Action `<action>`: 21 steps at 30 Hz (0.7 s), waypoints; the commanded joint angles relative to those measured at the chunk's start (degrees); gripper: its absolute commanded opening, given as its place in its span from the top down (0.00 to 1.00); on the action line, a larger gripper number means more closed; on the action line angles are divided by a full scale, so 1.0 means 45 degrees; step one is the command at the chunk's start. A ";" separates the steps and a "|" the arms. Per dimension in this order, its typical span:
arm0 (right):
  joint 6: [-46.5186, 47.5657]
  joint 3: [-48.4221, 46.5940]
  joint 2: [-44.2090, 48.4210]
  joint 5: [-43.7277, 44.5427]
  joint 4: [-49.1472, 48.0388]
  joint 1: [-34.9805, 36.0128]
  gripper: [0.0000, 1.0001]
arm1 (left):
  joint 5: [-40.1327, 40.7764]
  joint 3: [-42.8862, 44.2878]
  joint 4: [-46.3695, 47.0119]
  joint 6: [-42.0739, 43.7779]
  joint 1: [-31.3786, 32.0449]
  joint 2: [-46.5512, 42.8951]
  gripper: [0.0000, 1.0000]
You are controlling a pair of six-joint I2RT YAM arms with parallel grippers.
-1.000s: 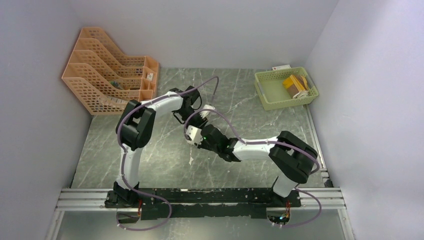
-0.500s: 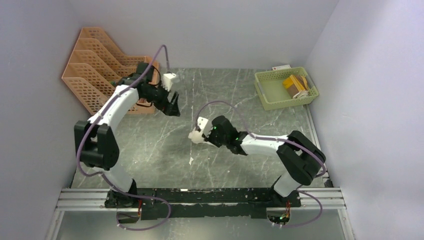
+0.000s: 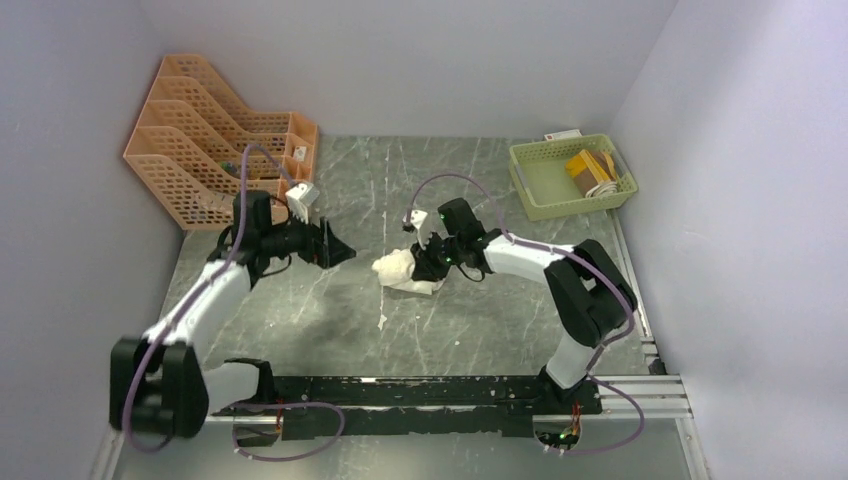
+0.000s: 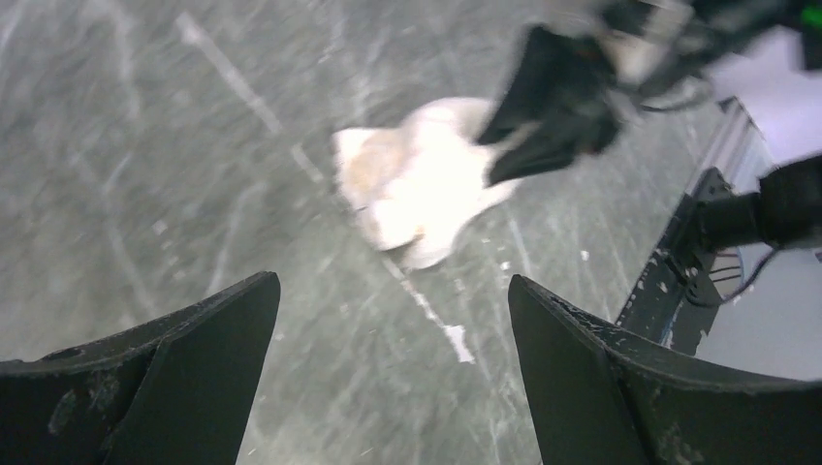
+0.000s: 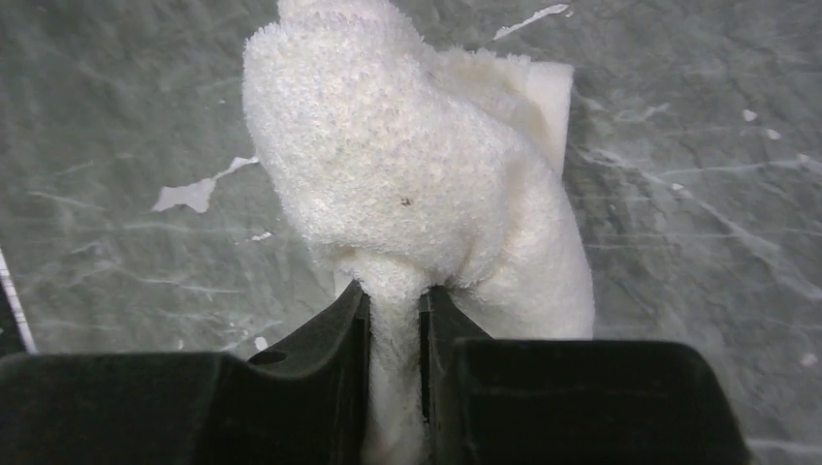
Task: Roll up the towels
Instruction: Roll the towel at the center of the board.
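The cream-white towel (image 3: 400,270) lies bunched in a loose roll on the dark marble table (image 3: 330,330). My right gripper (image 3: 427,262) is shut on a fold of the towel (image 5: 417,165), the cloth pinched between its fingers (image 5: 393,302). My left gripper (image 3: 340,252) hovers to the left of the towel, apart from it, jaws wide open with nothing between them (image 4: 390,286). From the left wrist view the towel (image 4: 417,184) lies ahead with the right gripper (image 4: 557,107) on it. A mustard-yellow and brown box (image 3: 588,170) sits in the green basket.
Orange file racks (image 3: 215,150) stand at the back left. The green basket (image 3: 530,190) is at the back right by the wall. A metal rail (image 3: 400,392) with the arm bases runs along the near edge. White flecks dot the table (image 3: 383,322).
My left gripper let go, opened wide and swung off to the left, then came back partway. My right gripper turned in place, still gripping the cream towel.
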State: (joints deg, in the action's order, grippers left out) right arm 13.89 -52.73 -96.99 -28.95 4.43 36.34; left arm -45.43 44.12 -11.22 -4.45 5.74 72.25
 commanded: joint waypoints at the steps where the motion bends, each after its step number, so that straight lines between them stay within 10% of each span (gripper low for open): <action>1: -0.0841 -0.0604 -0.1283 -0.3427 0.0989 -0.0626 1.00 | -0.1526 -0.1563 0.4400 -0.0106 0.0888 -0.2447 0.01; 9: -0.1215 -0.1265 -0.2278 -0.6068 0.1138 -0.1299 1.00 | 0.1086 -0.0537 0.2147 0.5501 0.4997 -0.1649 0.01; 21: -0.0739 -0.0778 -0.1415 -0.7511 0.1872 -0.2160 1.00 | 0.1982 -0.0735 0.3088 0.9388 0.6594 0.0283 0.01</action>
State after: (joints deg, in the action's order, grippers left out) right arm 9.91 -57.82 -105.30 -58.22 9.76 28.42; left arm -39.07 38.09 2.42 29.39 32.56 70.08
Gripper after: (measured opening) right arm 0.155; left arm 0.990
